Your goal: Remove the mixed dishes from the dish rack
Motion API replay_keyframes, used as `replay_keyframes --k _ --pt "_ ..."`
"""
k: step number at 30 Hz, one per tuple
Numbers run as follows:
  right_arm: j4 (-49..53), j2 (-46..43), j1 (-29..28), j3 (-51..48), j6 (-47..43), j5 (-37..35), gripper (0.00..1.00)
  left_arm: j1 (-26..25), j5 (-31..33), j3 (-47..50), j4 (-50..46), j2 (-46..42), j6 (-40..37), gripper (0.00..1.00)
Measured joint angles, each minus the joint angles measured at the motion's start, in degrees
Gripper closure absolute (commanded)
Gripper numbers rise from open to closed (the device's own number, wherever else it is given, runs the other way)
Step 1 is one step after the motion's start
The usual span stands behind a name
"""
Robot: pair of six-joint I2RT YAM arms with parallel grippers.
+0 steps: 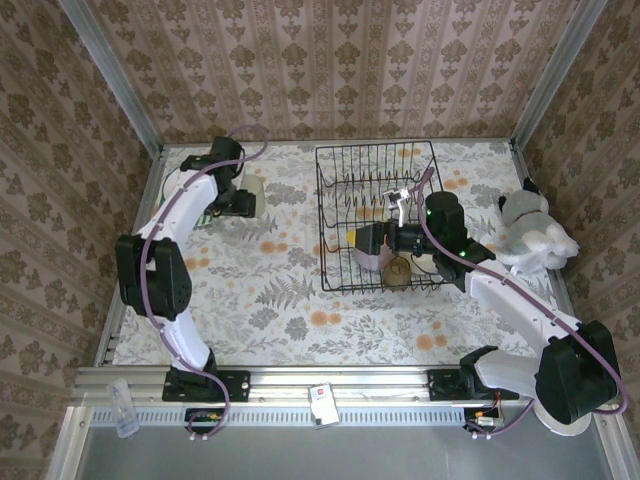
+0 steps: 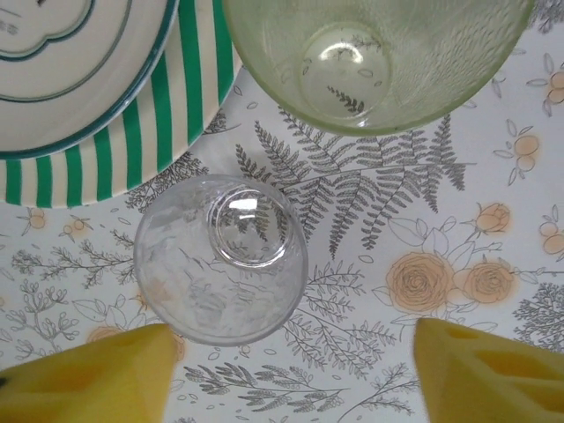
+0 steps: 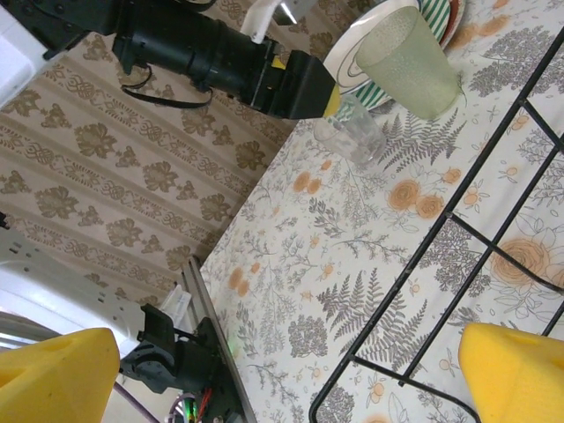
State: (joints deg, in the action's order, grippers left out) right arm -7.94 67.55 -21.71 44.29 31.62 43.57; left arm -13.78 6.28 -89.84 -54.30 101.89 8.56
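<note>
Yellow pads (image 2: 88, 379) of the left gripper (image 2: 291, 388) stand wide apart at 6 o'clock in the left wrist view, with bare tablecloth between them. Just ahead of the gap, toward the 7 o'clock pad, a clear tumbler (image 2: 220, 260) stands on the table. At 12 to 1 o'clock is a pale green tumbler (image 2: 379, 53). At 10 to 11 o'clock lies a green-striped plate (image 2: 132, 123) with a ringed white plate (image 2: 53, 70) stacked on it.

From above, these unloaded dishes sit at 10 o'clock on the table (image 1: 280, 300), well apart from the dish rack (image 1: 335, 215), which stands at 1 o'clock. Along the rack's near edge are a small amber cup (image 1: 398, 271) and a pale rounded dish (image 1: 372, 260); which dish it is cannot be told.

The right gripper (image 1: 356, 242) hangs over that near edge, just beside the pale dish. In its wrist view the fingers (image 3: 53, 379) are spread apart and grasp nothing, with black rack wire and flowered cloth in the gap.

A white-grey soft toy (image 1: 535, 235) lies at 3 o'clock, beside the right arm.
</note>
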Motion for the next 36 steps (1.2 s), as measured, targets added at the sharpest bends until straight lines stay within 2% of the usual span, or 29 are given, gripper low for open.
replay_keyframes --k 4,5,15,25,36 --pt "0.7 0.0 0.0 0.0 -0.4 -0.6 0.0 -0.2 -0.1 2.6 0.3 -4.9 0.1 0.02" --pt "0.8 0.0 -0.1 0.0 -0.5 -0.7 0.0 -0.3 0.0 3.6 0.3 -6.8 0.1 0.0" --pt "1.0 -0.7 -0.9 0.0 -1.7 -1.5 0.0 -0.8 -4.1 12.7 2.7 -30.8 0.4 0.0" --pt "0.9 -5.7 -4.5 0.0 -3.8 -1.7 0.0 -0.3 -11.0 28.7 9.7 -54.9 0.9 0.0" --pt "-1.1 -10.8 -8.2 -1.2 -6.9 -2.8 0.0 0.7 -25.4 47.0 27.6 -67.5 4.9 0.0"
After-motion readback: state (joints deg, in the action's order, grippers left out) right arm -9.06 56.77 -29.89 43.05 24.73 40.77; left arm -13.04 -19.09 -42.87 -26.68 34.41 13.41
